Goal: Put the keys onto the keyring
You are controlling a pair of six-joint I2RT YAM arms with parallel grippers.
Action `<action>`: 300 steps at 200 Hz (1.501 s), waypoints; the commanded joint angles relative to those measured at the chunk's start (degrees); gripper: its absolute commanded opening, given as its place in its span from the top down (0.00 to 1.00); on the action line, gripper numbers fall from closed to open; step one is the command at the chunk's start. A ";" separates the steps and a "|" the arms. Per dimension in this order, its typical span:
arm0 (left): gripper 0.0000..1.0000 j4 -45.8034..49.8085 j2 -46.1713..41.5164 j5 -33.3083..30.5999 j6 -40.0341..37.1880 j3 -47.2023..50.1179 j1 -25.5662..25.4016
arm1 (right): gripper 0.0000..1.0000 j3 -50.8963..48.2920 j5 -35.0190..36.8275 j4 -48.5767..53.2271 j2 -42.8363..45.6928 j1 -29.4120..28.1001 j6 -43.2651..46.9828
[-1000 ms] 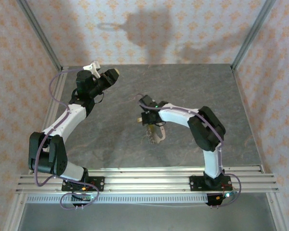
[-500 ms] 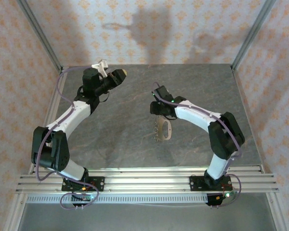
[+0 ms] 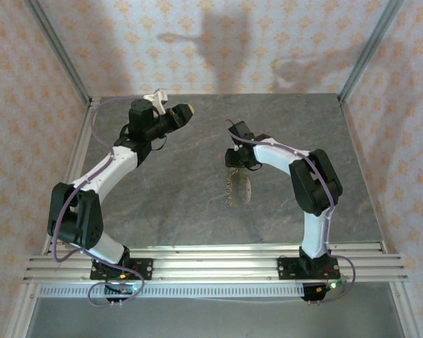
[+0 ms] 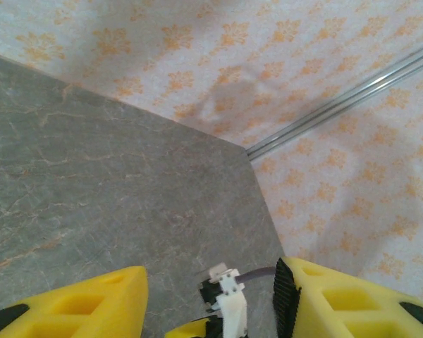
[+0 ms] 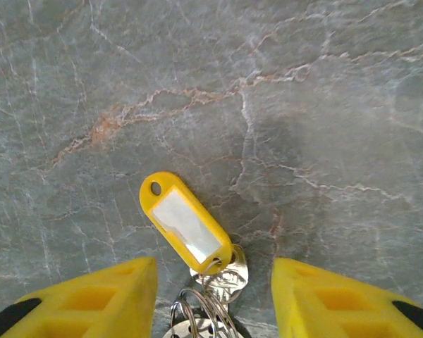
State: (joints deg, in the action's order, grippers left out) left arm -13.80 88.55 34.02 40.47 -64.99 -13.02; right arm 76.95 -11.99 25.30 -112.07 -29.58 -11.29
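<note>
Keyring (image 3: 230, 191) and yellow tag (image 3: 244, 189) lie loose on the table (image 3: 162, 204) in the top view. A second ago they hung from my right gripper (image 3: 233, 163), which was clamped shut. Now that gripper stands just beyond the tag on its far side, jaws apart, holding nothing. My left gripper (image 3: 183, 113) has swung slightly closer but is still well apart from the tag, off to its far left.

From the left wrist, my left gripper (image 4: 211, 271) is roughly half open, with nothing between its yellow fingers (image 4: 84, 303).

From the right wrist, the tag (image 5: 187, 227) lies flat. The keyring (image 5: 197, 310) touches its near end, and a silver key (image 5: 234, 278) sits against the ring. My right gripper (image 5: 213, 271) straddles them from above with its fingers wide of both sides.

I judge that I have set the bundle down. One key looks threaded, but I cannot tell whether others are.
</note>
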 commanded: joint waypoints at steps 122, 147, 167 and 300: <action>0.48 0.00 1.33 -0.97 -0.65 -2.97 -2.42 | 1.00 -0.13 -0.17 -1.88 -3.08 -0.92 -3.77; 0.48 0.32 1.36 -0.81 -0.86 -2.91 -2.55 | 1.00 -1.12 0.14 -3.37 -0.95 -0.04 -6.06; 0.48 0.74 1.40 -0.63 -1.18 -2.90 -2.62 | 1.00 -2.72 1.61 -5.23 2.02 0.73 -8.34; 0.48 -0.97 10.76 4.04 4.70 -3.77 -5.85 | 1.00 -18.78 -6.98 -27.51 17.57 2.75 -12.61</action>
State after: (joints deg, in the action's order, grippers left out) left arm -13.02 96.71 35.31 42.39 -67.48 -17.69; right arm 60.36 -15.64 4.71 -98.13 -27.53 -24.01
